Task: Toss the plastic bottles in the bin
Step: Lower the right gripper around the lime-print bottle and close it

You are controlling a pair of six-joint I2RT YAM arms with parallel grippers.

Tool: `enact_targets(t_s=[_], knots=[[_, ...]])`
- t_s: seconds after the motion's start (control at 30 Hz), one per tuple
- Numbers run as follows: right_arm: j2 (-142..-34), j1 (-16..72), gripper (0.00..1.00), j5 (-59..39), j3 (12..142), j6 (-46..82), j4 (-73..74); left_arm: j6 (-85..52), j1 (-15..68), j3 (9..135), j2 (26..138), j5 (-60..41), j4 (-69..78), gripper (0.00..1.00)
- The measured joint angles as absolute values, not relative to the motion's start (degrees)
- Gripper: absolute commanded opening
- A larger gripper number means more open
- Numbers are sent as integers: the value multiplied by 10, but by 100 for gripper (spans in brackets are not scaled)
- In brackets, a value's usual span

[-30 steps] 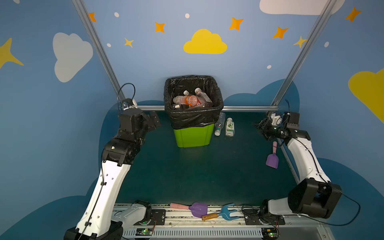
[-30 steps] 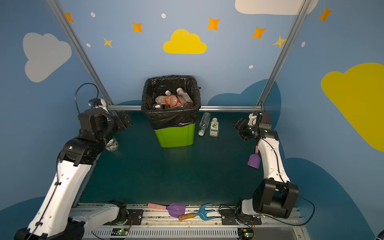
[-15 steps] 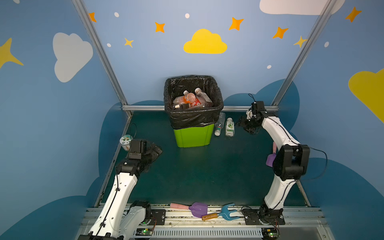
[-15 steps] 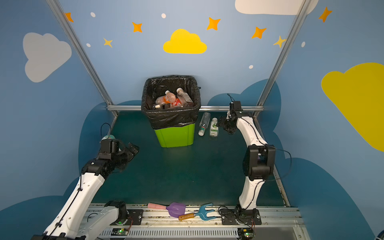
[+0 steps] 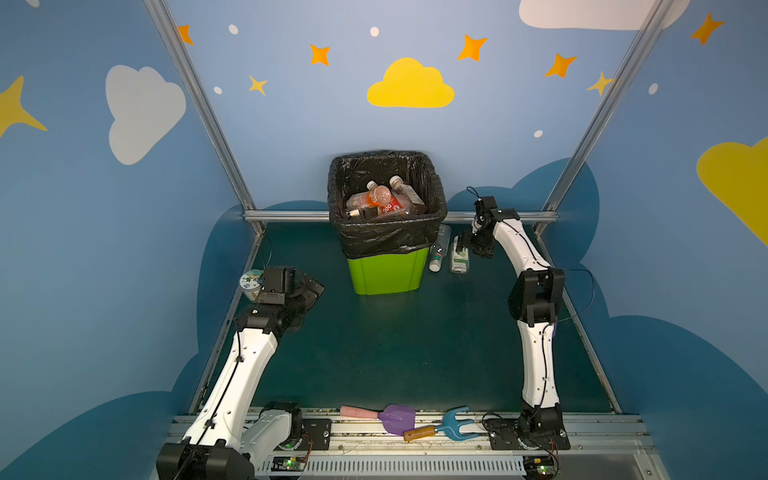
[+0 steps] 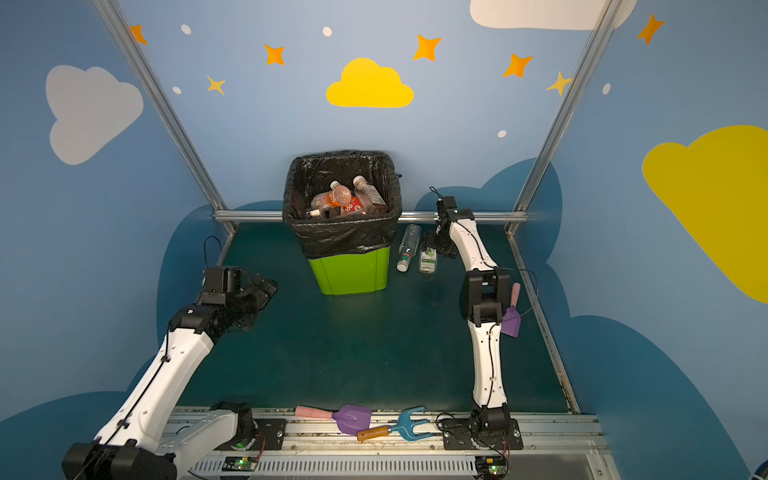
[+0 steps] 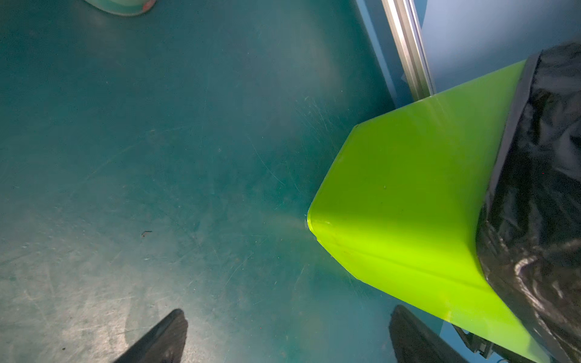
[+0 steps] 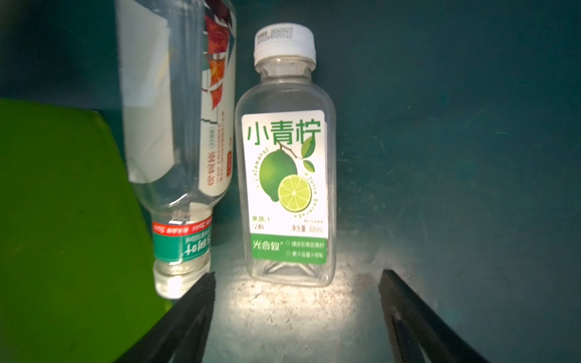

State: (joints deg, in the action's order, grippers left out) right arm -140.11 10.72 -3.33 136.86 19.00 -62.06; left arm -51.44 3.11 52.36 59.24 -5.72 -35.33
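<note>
Bin [image 5: 386,270] at back middle of floor [image 5: 395,340], black liner [image 5: 386,241] folded over rim, with several plastic bottles [image 5: 380,199] piled inside. Two more lie flat just right of bin, side by side: clear bottle [image 5: 439,247] nearest bin, lime-label bottle [image 5: 460,259] beside it. Right gripper [image 5: 478,246] low at lime-label bottle, jaws spread, nothing between them; in right wrist view bottle's base sits just ahead of jaws. Left gripper [image 5: 309,289] well left of bin, jaws wide apart, empty – jar [image 5: 250,283] just beside it.
</note>
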Motion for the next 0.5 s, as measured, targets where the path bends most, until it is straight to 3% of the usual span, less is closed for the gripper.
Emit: enact_targets(t_s=[0.5], knots=[[-1469,126,81,-24,1398,180,-638,-528,26,521,582,-37,-344,100]])
